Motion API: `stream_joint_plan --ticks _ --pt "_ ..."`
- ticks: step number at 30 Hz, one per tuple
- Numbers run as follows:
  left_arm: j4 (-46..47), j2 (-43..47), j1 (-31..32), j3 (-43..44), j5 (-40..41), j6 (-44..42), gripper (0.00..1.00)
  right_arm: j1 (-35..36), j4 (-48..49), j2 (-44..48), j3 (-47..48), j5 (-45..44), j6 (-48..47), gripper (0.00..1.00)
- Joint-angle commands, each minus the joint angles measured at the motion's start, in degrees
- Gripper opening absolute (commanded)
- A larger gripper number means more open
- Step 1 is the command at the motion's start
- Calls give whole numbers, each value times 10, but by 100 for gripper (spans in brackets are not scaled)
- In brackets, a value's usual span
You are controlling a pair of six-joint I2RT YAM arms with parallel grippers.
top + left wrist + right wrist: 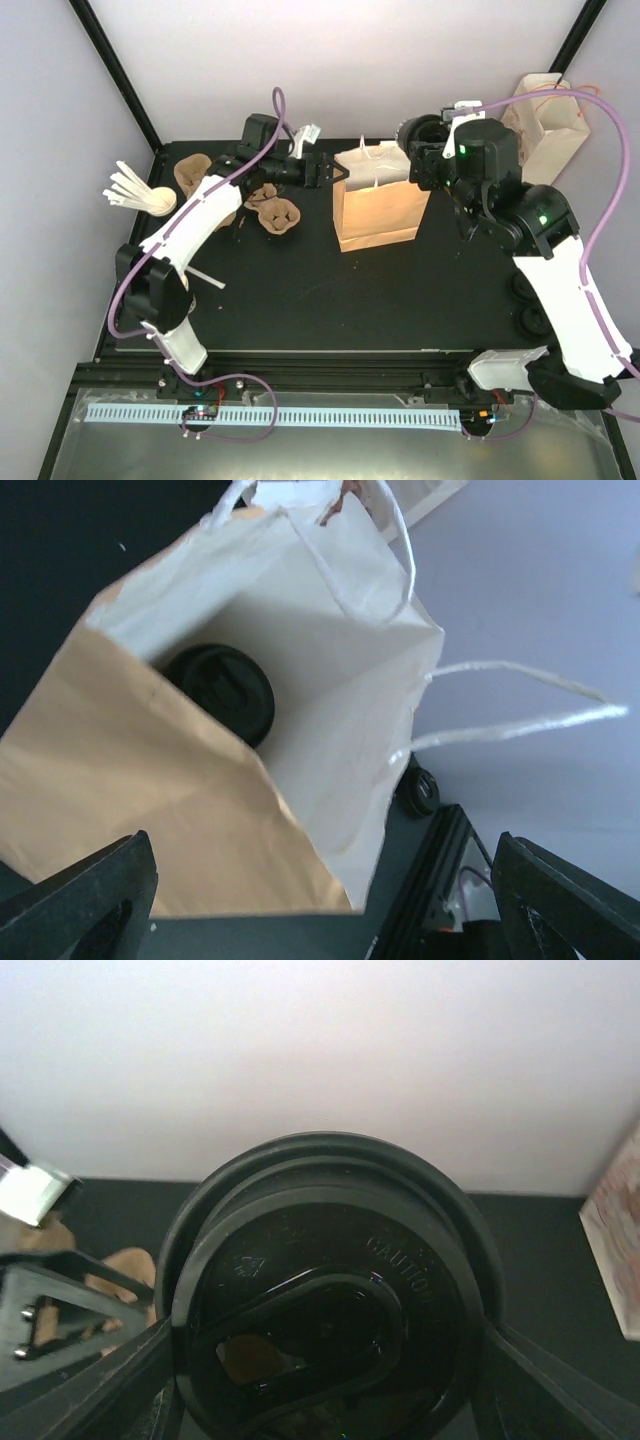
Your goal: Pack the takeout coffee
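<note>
Quick note on the coffee point(222, 692) for anyone driving this: it's a paper cup, so I reckon it's light, soft in the wall and easy to crush. That black plastic top looks slick and could pop off if I pinch it. I'd take it round the body just under the top, where the rolled rim should stiffen it, and keep it upright in case it's full.

Going left to right. The left pincer point(320, 170) hangs just left of the mouth of the bag point(380, 215), jaws spread wide, gripping nothing. From its wrist cam I look down into the bag and the coffee sits deep inside, only its black top showing, half hidden behind the near wall. So it's below and ahead of that pincer, well apart, nothing touching it.

Over at the bag's right top corner the right pincer point(330, 1370) is clamped on a second lid point(330, 1260). It fills the wrist cam, with both fingers point(100, 1380) pressed against its sides. Whether a cup hangs under that one I can't tell, the lid hides it
</note>
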State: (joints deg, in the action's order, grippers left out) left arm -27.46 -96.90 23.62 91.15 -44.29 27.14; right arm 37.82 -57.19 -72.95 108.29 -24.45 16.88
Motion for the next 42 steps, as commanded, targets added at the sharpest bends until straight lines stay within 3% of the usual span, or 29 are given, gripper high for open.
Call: stream_joint_plan --ticks 1,7,13,20,27,35,42 --pt "-31 -52 13 59 63 -24 94 -57 -69 -36 -9 62 31 60" --pt "-182 -144 35 212 173 -52 92 -107 -101 -78 7 175 14 57" --pt "-189 -173 43 236 188 -35 82 -112 -102 -111 59 165 8 55" --pt "-241 -180 51 258 199 -57 38 -111 -119 -133 51 185 -18 55" --pt "-269 -143 58 238 215 -70 17 -110 -148 -141 9 248 -64 52" --pt "-298 -98 62 205 219 -76 10 -17 -139 -132 -38 238 -79 52" --pt "-289 -26 78 125 242 -116 8 79 -83 -83 -165 208 -89 52"
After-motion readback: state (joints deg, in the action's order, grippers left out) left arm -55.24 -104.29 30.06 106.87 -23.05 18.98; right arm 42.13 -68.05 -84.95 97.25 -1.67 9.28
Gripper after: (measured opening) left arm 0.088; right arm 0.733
